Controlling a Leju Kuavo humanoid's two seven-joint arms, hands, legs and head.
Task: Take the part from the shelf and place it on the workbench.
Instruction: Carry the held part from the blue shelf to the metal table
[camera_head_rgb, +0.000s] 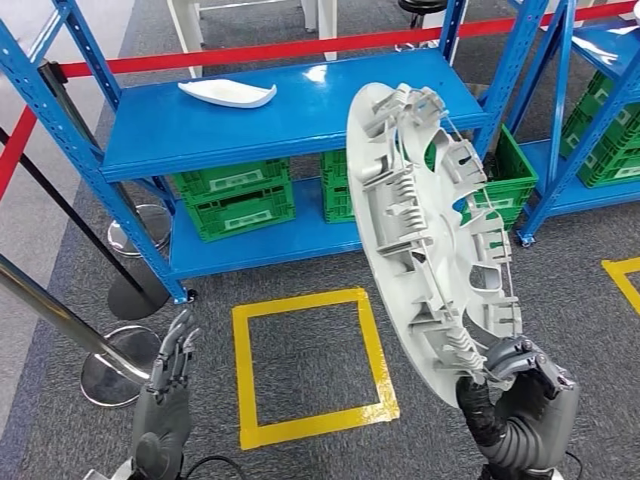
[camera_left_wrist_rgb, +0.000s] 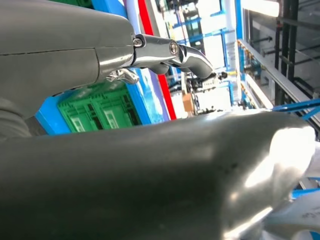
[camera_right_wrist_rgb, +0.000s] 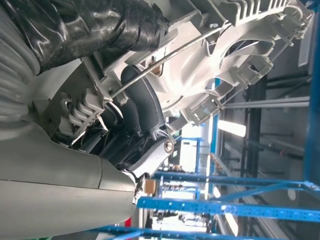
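Head view puts my right hand (camera_head_rgb: 521, 385) at the near right, fingers wrapped around the lower rim of the wheel cover (camera_head_rgb: 423, 230). I hold the grey disc up on edge, tilted, its ribbed inner side with clips and a wire ring facing me. In the right wrist view I see the same grip close up: my thumb and dark fingers (camera_right_wrist_rgb: 141, 107) hooked through the cover's ribs. My left hand (camera_head_rgb: 167, 385) is low at the near left, fingers straight and slightly apart, holding nothing. Between the two hands, on the grey carpet, I see a square of yellow tape (camera_head_rgb: 309, 365). Left of that stand chrome posts on round bases (camera_head_rgb: 113, 365). Beyond is the blue shelf (camera_head_rgb: 302, 115); a white curved part (camera_head_rgb: 226, 93) lies on its upper board, and green crates (camera_head_rgb: 234, 200) sit on the lower one. A red bar (camera_head_rgb: 302, 48) runs across behind the shelf.
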